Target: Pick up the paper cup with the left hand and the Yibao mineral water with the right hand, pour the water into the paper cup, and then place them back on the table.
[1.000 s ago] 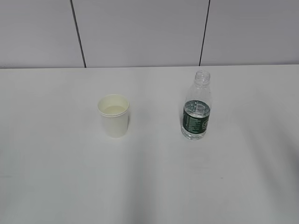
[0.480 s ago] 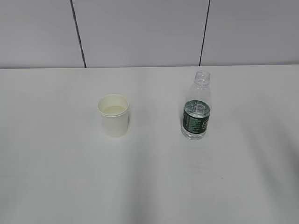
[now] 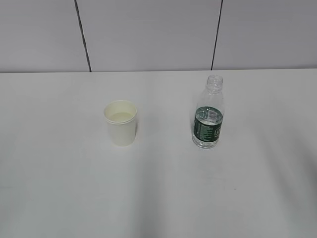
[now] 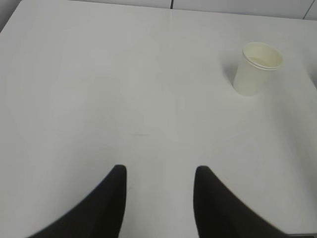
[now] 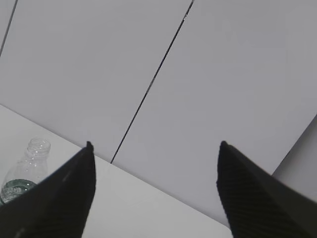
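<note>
The cream-white paper cup (image 3: 120,122) stands upright on the white table (image 3: 59,163), left of centre, with liquid in it. To its right stands the Yibao mineral water (image 3: 208,113), a clear capless bottle with a dark green label, partly filled. Neither arm shows in the exterior view. In the left wrist view my left gripper (image 4: 158,171) is open over bare table, and the paper cup (image 4: 256,69) sits far off at the upper right. My right gripper (image 5: 154,146) is open wide and empty, facing the wall; the Yibao mineral water (image 5: 24,171) shows at the lower left.
A grey panelled wall (image 3: 148,34) with dark vertical seams rises behind the table's far edge. The table's front half (image 3: 163,198) carries only faint shadows.
The cup and the bottle stand where they stood. Nothing in the exterior view has visibly moved.
</note>
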